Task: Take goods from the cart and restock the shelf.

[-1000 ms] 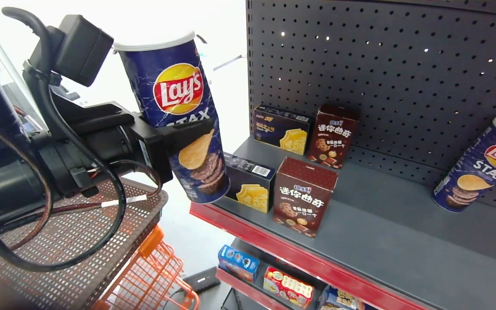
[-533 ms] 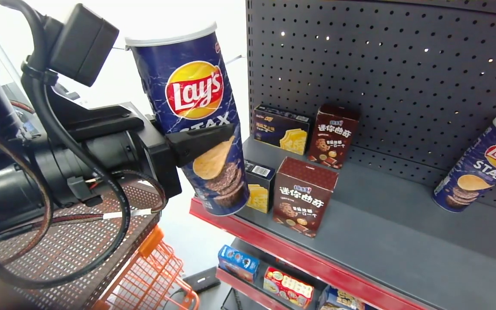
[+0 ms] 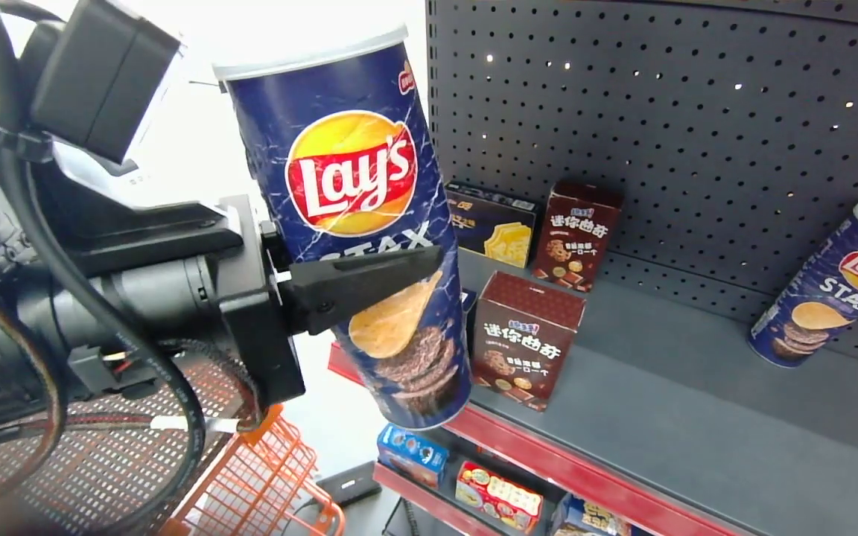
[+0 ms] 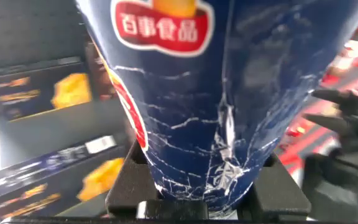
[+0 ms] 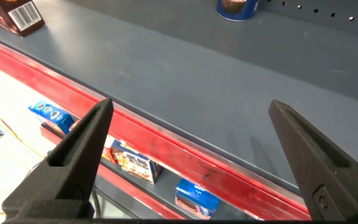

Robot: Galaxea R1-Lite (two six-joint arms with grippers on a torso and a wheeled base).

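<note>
– Over at the shelf's left end, what has it got?

– A can (image 3: 347,171) of crisps. The left gripper (image 3: 399,272) is clamped round its middle, one black finger across the front below the logo. The can hangs in the air, tilted, lid up, touching nothing but the gripper.

– Is it over the shelf (image 3: 660,402) yet?

– Hard to say for sure. From the head view its base shows in front of the red lip (image 3: 548,461), just beside the brown box (image 3: 522,339). I'd judge it's partway across from the cart (image 3: 250,484), not yet above bare board.

– And the other arm?

– The right gripper (image 5: 191,106) sits above the shelf's front edge with its jaws spread wide and nothing between them.

– So which step is this?

– The carry, I'd say. Picking looks done, placing not yet.

– What does the next move need?

– Room first. The boxes crowd the left end, so it should go to the bare stretch between the brown box and the second can (image 3: 824,286), which stands near the pegboard (image 3: 660,112). Then the can wants bringing upright, base flat on the board, before the fingers let go.

– Any worry?

– Clipping the brown box on the way past, or releasing while tilted. A tall can like that would likely topple or roll.
</note>
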